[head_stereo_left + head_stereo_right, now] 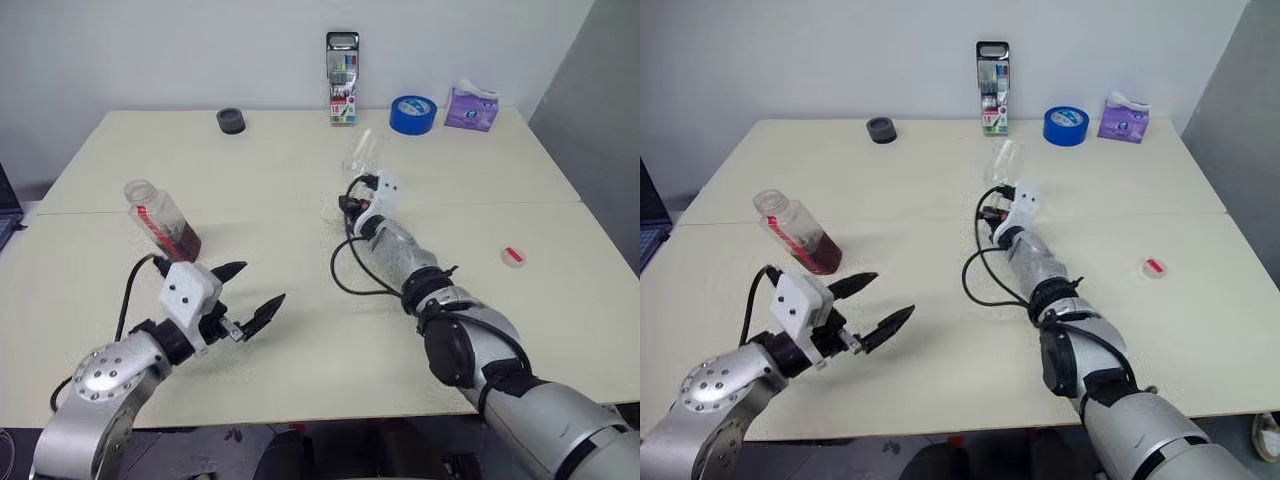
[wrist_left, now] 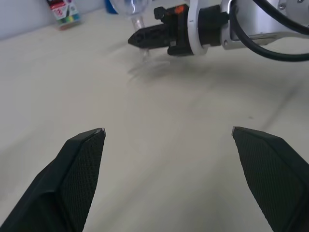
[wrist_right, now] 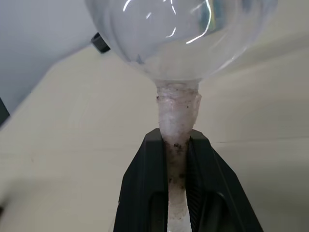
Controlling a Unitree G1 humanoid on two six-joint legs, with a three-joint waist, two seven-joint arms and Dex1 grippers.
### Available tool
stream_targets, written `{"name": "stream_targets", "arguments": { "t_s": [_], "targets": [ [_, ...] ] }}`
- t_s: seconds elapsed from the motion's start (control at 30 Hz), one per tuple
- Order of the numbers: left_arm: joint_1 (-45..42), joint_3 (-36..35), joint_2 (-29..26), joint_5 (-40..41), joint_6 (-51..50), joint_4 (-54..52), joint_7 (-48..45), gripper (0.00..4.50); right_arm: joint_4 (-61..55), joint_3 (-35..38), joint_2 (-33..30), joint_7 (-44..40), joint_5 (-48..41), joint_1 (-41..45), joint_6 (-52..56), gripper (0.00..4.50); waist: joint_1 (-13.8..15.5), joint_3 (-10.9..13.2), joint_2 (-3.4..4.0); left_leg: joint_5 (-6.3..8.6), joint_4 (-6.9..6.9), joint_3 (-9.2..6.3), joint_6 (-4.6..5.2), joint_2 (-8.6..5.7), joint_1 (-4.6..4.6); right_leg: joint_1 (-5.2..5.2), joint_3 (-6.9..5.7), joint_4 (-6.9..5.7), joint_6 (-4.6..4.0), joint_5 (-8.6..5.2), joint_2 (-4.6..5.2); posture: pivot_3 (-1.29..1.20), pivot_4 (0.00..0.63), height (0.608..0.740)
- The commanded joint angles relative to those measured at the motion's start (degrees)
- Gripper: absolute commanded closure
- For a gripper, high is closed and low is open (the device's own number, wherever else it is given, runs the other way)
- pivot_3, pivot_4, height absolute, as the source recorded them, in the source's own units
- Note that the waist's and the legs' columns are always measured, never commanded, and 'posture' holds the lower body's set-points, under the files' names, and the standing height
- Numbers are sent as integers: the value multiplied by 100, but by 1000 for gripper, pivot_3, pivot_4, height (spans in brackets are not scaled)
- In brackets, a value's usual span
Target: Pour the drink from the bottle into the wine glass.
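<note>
A: Which step is this?

B: Securing the glass, I'd judge. The right gripper has its fingers clamped on the stem of the wine glass, just under the bowl. No pouring has begun: the bowl looks empty.

A: And the bottle?

B: The bottle stands on the pale surface, uncapped and upright, with the drink dark red in its lower part. From the head camera it sits at about ten o'clock from the left gripper, near it but apart. That gripper's fingers are spread wide and hold nothing.

A: So what comes next?

B: Likely the left gripper must turn toward the bottle, close on its body, carry it over to the glass at roughly two o'clock, then tip the mouth over the rim. The glass needs holding steady meanwhile.

A: What does one view give that the others don't?

B: The right wrist view shows the grip itself, both fingers pressed to the stem. From the head views the glass is only a faint clear shape beyond the right gripper. The left wrist view faces the right gripper side-on beside the stem. The head views alone give the layout: the small red-and-white cap lies at three o'clock from the right arm, well apart, and a marker case, blue tape roll and tissue pack line the far edge.
</note>
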State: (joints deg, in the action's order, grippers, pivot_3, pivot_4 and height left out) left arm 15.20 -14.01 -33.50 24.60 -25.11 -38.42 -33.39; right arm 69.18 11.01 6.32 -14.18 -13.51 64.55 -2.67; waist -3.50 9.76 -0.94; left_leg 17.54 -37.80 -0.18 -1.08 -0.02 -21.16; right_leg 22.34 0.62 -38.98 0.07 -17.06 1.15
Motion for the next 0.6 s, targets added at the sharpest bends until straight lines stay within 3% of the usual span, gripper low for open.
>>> {"name": "stream_targets", "arguments": {
  "t_s": [0.03, 0.23, 0.6],
  "targets": [
    [425, -111, 214, -181, 311, -409, 208, 0, -354, -412, 121, 38, 513, -85, -727, 4323, 21, 3, -1, 0, 0, -2, 0, 0, -8, 5, -3, 3, 0, 0, 1, 0, 150, 740],
    [954, 103, 652, -516, 523, -668, 595, 0, -506, -755, 94, 130, 938, -676, -797, 4323, 101, -1, -5, 0, -17, -18, -1, -3, -57, 39, -18, 2, 0, 1, 6, 0, 150, 740],
    [978, 372, 875, -709, 698, -577, 735, 0, -3170, -1214, -413, -81, 998, -2377, 843, 4323, 205, -14, -10, 1, -23, -50, 1, -10, -57, 24, -43, 4, 0, 0, 10, 0, 150, 740]
  ]
}}
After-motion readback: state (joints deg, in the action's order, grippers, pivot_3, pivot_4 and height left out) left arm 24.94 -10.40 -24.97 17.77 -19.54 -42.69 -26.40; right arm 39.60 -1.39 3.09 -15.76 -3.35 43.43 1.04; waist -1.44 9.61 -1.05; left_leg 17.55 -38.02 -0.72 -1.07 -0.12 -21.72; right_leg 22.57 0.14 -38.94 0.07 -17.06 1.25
